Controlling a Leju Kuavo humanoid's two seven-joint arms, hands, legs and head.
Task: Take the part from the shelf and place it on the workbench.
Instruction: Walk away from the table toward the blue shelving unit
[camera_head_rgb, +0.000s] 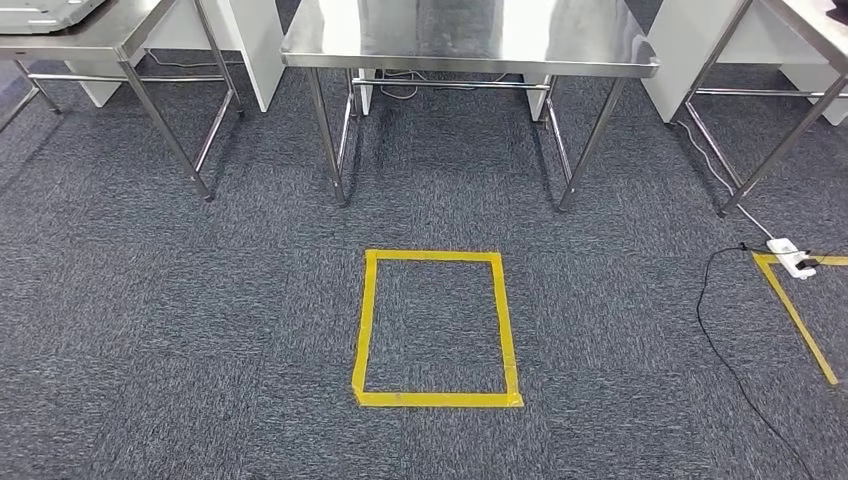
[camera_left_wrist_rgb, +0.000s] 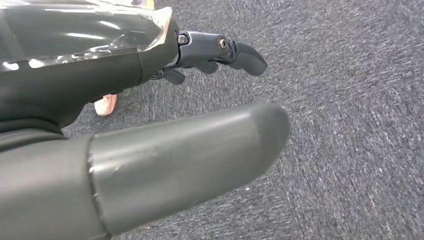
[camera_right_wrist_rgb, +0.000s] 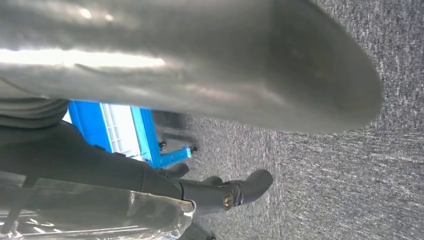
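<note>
Both our hands — left hand (camera_left_wrist_rgb: 150, 125) and right hand (camera_right_wrist_rgb: 200, 165) — hang over carpet (camera_head_rgb: 200, 330), fingers apart, holding nothing; the part isn't visible near the workbench (camera_head_rgb: 470, 40) — grip undecidable.

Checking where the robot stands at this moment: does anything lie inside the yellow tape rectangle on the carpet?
No, the yellow tape rectangle in the head view frames bare grey carpet, in front of the steel table.
</note>
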